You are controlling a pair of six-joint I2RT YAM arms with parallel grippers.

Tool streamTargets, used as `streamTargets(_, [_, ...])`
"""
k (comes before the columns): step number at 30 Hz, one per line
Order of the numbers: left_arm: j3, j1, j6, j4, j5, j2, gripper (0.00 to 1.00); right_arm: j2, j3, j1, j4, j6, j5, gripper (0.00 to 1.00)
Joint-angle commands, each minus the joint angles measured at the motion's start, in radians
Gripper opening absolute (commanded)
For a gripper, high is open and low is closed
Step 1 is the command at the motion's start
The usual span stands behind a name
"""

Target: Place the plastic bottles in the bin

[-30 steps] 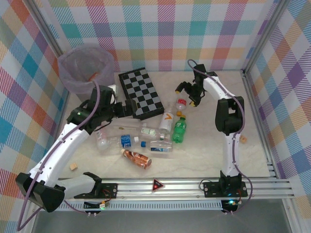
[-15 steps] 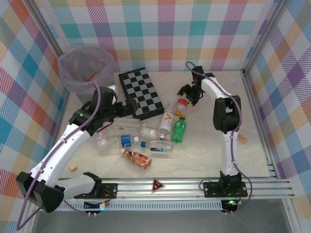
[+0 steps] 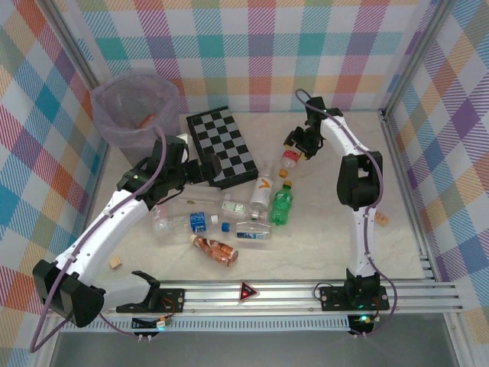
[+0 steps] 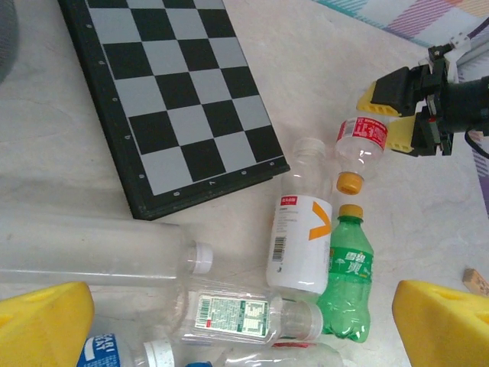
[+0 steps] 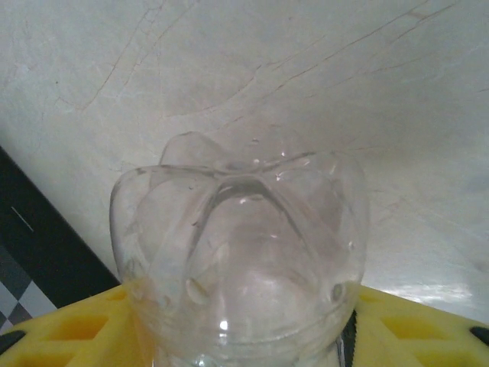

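The red-label bottle [image 3: 286,159] lay just right of the board [image 3: 221,145], pinched near its base by the right pincer [image 3: 295,147]. In the right wrist view its lobed bottom jutted out between the yellow pads [image 5: 69,329]. The grip therefore sat low on the body, probably because that part is wide and stiff and leaves the orange-capped neck free. The cap pointed toward the other bottles [image 3: 229,222], and whether the held one touched the bench [image 3: 328,229] could not be told. Those others lay on their sides in a loose cluster on the near side of the board. The white bottle [image 4: 300,245] and green bottle [image 4: 345,271] were side by side off the board's near-right corner, and clear ones lay crosswise nearer its near-left corner. The bin [image 3: 111,126] stood just beyond the board's far-left corner, so the held bottle would likely need carrying across the board to reach it. The left pincer [image 3: 208,168] hung spread, holding nothing, at the board's near edge above the cluster. That stance looked suited to taking a bottle from the side closer to the bin, splitting the work by reach.
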Motion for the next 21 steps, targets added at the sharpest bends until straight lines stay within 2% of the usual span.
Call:
streamTargets(1, [-0.009,-0.008,0.0,0.069,0.072,0.008,1.0,-0.111,0.03,-0.01,-0.067,-0.103,0.021,0.56])
streamTargets(2, [-0.008,-0.01,-0.001,0.083,0.094,0.012,1.0,-0.127,0.029,-0.009,-0.073,-0.136,0.007,0.53])
streamTargets(7, [-0.019,-0.03,-0.007,0.194,0.203,0.043,1.0,-0.213,0.006,-0.009,-0.101,-0.231,-0.13,0.52])
streamTargets(8, [-0.026,-0.038,-0.011,0.229,0.229,0.051,1.0,-0.233,-0.009,-0.009,-0.099,-0.238,-0.176,0.5])
streamTargets(13, [-0.06,-0.07,-0.025,0.418,0.328,0.122,1.0,-0.323,-0.086,0.022,-0.045,-0.217,-0.393,0.49])
streamTargets(21, [0.023,-0.153,-0.032,0.482,0.35,0.262,1.0,-0.398,-0.147,0.125,-0.017,-0.188,-0.432,0.5])
